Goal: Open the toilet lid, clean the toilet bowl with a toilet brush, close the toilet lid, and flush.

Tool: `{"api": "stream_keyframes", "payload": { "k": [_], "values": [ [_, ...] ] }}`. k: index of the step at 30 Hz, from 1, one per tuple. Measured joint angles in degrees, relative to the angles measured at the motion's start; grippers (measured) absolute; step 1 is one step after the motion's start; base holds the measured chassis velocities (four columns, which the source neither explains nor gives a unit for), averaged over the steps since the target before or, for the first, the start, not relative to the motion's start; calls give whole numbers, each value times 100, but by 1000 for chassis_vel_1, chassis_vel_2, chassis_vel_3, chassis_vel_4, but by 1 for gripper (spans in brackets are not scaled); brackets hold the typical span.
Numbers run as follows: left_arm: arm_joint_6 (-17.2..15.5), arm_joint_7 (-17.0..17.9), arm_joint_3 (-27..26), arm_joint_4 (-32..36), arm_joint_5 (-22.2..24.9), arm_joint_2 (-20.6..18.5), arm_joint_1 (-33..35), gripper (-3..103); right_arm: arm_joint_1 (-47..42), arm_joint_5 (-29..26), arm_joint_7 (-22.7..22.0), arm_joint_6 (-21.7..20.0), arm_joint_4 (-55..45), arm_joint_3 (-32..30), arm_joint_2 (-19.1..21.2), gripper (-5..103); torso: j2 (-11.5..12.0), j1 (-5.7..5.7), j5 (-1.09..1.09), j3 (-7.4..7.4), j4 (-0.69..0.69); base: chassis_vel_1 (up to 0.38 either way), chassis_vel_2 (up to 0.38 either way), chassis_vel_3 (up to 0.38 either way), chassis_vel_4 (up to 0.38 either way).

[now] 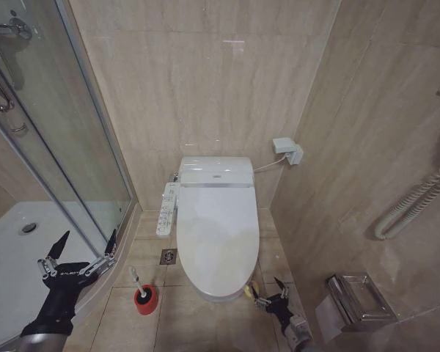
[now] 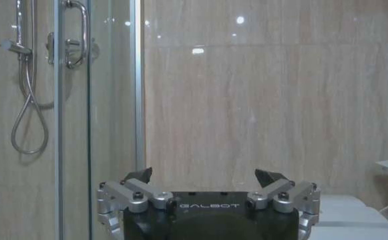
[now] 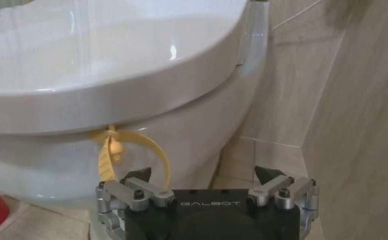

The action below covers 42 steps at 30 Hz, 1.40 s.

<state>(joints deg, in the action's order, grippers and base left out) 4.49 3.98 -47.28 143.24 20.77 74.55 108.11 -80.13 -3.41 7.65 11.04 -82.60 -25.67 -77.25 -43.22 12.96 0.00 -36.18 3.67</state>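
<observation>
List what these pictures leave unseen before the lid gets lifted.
- Toilet bowl interior: covered by the closed toilet lid, head view.
- Toilet brush bristle head: sunk in its red holder, head view.
- Yellow clip: its attachment is tucked under the lid rim, right wrist view.
- Right gripper and left gripper: bodies cut off by the picture edge, wrist views.

The toilet lid [image 1: 217, 235] is glossy white plastic, a yellow rubbery clip [image 3: 117, 146] at its rim just beyond the right tool [image 3: 207, 176]. The walls [image 1: 205, 81] are polished beige tile.
</observation>
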Motion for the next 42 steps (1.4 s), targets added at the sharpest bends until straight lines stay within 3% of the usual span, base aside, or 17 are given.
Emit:
{"api": "stream_keyframes", "payload": {
  "k": [4, 5, 12, 13, 21, 22, 29, 30, 42],
  "values": [
    [0, 0, 0, 0, 0, 0, 0, 100, 38, 2, 49, 7, 37, 20, 1, 100, 0, 0, 0, 0, 0, 0, 0, 0, 0],
    [0, 0, 0, 0, 0, 0, 0, 100, 48, 3, 72, 13, 55, 23, 1, 91, 0, 0, 0, 0, 0, 0, 0, 0, 0],
    [0, 0, 0, 0, 0, 0, 0, 100, 80, 3, 189, 61, 104, 44, 28, 91, 0, 0, 0, 0, 0, 0, 0, 0, 0],
    [0, 0, 0, 0, 0, 0, 0, 100, 80, 3, 191, 65, 103, 44, 36, 65, 0, 0, 0, 0, 0, 0, 0, 0, 0],
    [0, 0, 0, 0, 0, 0, 0, 100, 60, -35, 177, 72, 19, 41, 58, 65, 0, 0, 0, 0, 0, 0, 0, 0, 0],
    [0, 0, 0, 0, 0, 0, 0, 100, 54, -49, 176, 72, -1, 40, 66, 32, 0, 0, 0, 0, 0, 0, 0, 0, 0],
    [0, 0, 0, 0, 0, 0, 0, 100, 22, -93, 198, 76, -130, 10, 120, 32, 0, 0, 1, 0, 0, 0, 0, 0, 0],
    [0, 0, 0, 0, 0, 0, 0, 100, 0, -109, 209, 76, -203, 0, 143, 5, 0, 0, 0, 0, 0, 0, 0, 0, 0],
    [0, 0, 0, 0, 0, 0, 0, 100, -293, -465, 224, 11, -1040, -223, 429, 1, 0, 0, 3, 0, -3, 0, 0, 0, 0]
  ]
}}
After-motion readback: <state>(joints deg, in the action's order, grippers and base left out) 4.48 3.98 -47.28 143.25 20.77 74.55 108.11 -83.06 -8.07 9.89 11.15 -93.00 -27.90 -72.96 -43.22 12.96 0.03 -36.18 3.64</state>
